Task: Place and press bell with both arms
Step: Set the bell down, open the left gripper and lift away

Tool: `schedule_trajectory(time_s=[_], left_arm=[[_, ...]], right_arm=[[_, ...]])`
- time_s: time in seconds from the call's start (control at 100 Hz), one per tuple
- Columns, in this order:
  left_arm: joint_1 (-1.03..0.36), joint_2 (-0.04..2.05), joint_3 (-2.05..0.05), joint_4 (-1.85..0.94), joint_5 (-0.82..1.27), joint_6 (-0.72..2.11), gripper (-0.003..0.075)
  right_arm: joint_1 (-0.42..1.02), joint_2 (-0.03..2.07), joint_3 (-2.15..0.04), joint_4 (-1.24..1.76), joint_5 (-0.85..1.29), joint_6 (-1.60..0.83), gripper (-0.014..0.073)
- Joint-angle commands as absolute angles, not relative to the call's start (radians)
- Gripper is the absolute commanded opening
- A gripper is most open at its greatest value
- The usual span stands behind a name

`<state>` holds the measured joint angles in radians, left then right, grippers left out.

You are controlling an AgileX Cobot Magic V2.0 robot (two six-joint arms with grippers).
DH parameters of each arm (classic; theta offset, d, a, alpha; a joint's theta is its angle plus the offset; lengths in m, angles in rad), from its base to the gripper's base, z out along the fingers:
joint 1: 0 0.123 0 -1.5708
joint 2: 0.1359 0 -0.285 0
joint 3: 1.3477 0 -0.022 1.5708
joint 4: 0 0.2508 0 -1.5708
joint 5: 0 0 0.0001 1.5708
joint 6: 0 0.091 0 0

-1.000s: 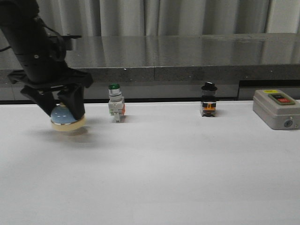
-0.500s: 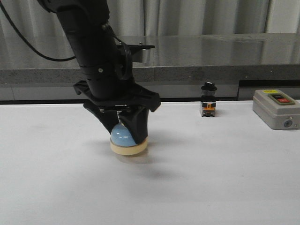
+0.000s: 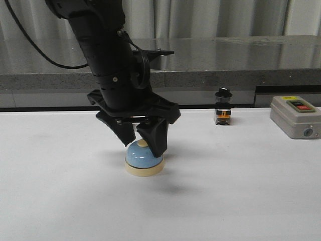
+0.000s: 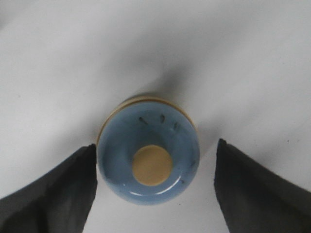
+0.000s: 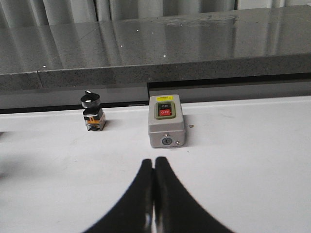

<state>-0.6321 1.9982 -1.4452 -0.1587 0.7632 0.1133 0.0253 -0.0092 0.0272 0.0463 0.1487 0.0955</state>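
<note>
The bell (image 3: pixel 144 159) is sitting on the bench (image 3: pixel 241 191) left of its middle, roughly midway between the front and rear edges. The left gripper (image 3: pixel 141 142) is straddling it, jaws apart, one finger seeming to brush the dome. Lifting away askew could be dragging or tipping the bell. The right gripper (image 5: pixel 154 194), jaws together, is held nearly level, well back from the grey switch box (image 5: pixel 165 121).
</note>
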Motion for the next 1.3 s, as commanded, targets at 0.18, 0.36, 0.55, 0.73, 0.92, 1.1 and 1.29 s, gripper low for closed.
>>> schedule_trajectory(time_s=[0.18,0.36,0.55,0.73,0.92,1.1,1.29], left_arm=[[-0.637,1.886,-1.476,-0.176,0.719,0.116,0.0356],[-0.613,1.782,-1.476,-0.176,0.696,0.112,0.007],[-0.532,1.663,-1.472,-0.176,0.696,0.11,-0.0019],[-0.4,1.549,-1.431,-0.176,0.674,0.108,-0.0019],[-0.237,1.412,-1.318,-0.176,0.628,0.09,-0.0019],[-0.11,1.28,-1.192,-0.176,0.576,0.09,-0.0019],[0.018,1.127,-1.063,-0.176,0.555,0.09,-0.0019]], right_arm=[[0.02,-0.016,0.026,0.047,0.071,0.092,-0.0069],[0.02,-0.016,0.026,0.047,0.071,0.092,-0.0069],[0.02,-0.016,0.026,0.047,0.071,0.092,-0.0069],[0.02,-0.016,0.026,0.047,0.071,0.092,-0.0069],[0.02,-0.016,0.026,0.047,0.071,0.092,-0.0069],[0.02,-0.016,0.026,0.047,0.071,0.092,-0.0069],[0.02,-0.016,0.026,0.047,0.071,0.092,-0.0069]])
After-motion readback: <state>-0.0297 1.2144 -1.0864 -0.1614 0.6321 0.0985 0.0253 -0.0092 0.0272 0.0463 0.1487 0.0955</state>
